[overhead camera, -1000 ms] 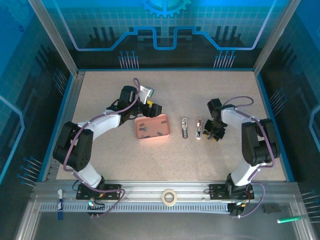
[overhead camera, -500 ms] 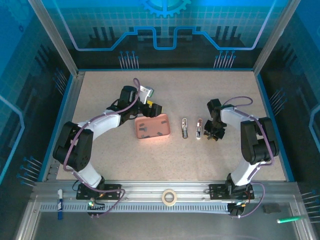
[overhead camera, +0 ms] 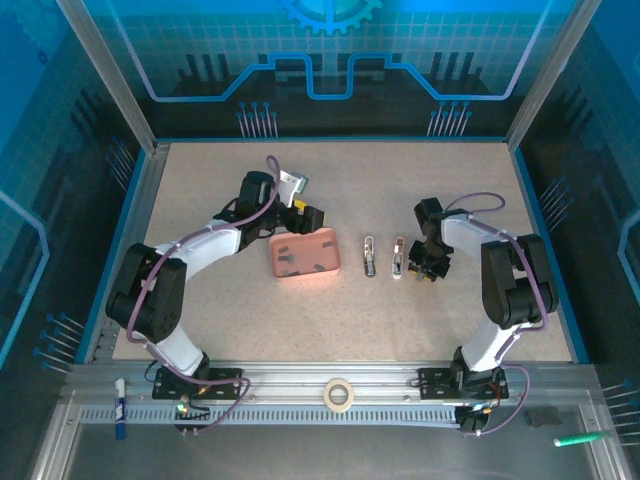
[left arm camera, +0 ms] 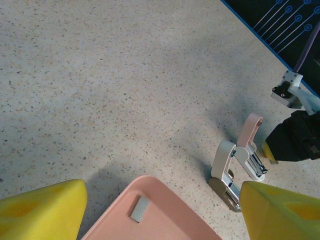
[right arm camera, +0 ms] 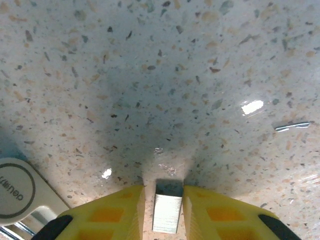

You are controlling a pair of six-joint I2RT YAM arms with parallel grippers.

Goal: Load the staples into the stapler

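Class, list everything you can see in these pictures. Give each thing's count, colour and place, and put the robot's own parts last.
table: one, speckled beige, under everything
tray: one, pink, left of centre on the table
loose staples: several strips, dark grey, lying in the tray
staple strip: one, grey metal, between the right gripper's fingers
staplers: two, opened out, white, pink and metal, right of the tray
tape roll: one, pale, on the near rail
blue pen: one, at the rail's left end
green pen: one, near right corner
left gripper: yellow fingers, open, over the tray's far edge
right gripper: yellow fingers, closing on the strip, beside the staplers
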